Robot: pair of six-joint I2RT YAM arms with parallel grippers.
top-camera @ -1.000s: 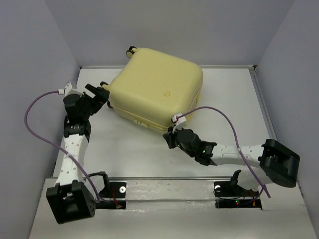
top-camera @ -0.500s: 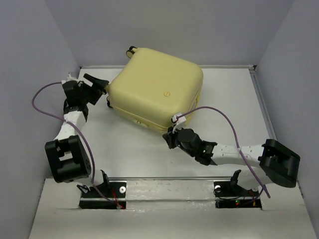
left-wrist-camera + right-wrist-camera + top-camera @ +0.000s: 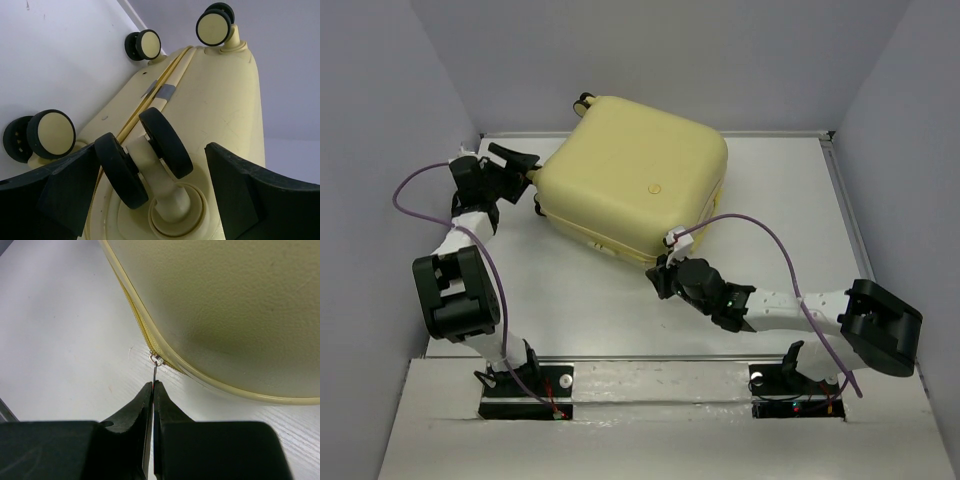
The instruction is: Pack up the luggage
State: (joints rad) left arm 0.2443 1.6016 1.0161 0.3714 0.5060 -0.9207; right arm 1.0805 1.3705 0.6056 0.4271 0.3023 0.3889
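Observation:
The pale-yellow luggage [image 3: 640,175] lies flat and closed at the back middle of the table. My left gripper [image 3: 517,172] is open at its left corner. In the left wrist view my left gripper [image 3: 150,150] has its jaws on either side of a black-and-cream wheel [image 3: 162,142], not pinching it, with the luggage shell [image 3: 220,100] behind. My right gripper [image 3: 663,275] is at the luggage's near edge. In the right wrist view my right gripper [image 3: 152,386] is shut on the thin metal zipper pull [image 3: 155,367], next to the yellow zipper tape along the shell [image 3: 225,300].
Grey walls close the table on the left, back and right. Three more wheels [image 3: 55,132] show along the luggage's end in the left wrist view. Purple cables [image 3: 760,225] loop from both wrists. Bare white table [image 3: 580,300] lies in front of the luggage.
The left arm's elbow has swung up and back, and its gripper has shifted slightly farther along the luggage's left corner. The right arm and the luggage have stayed put.

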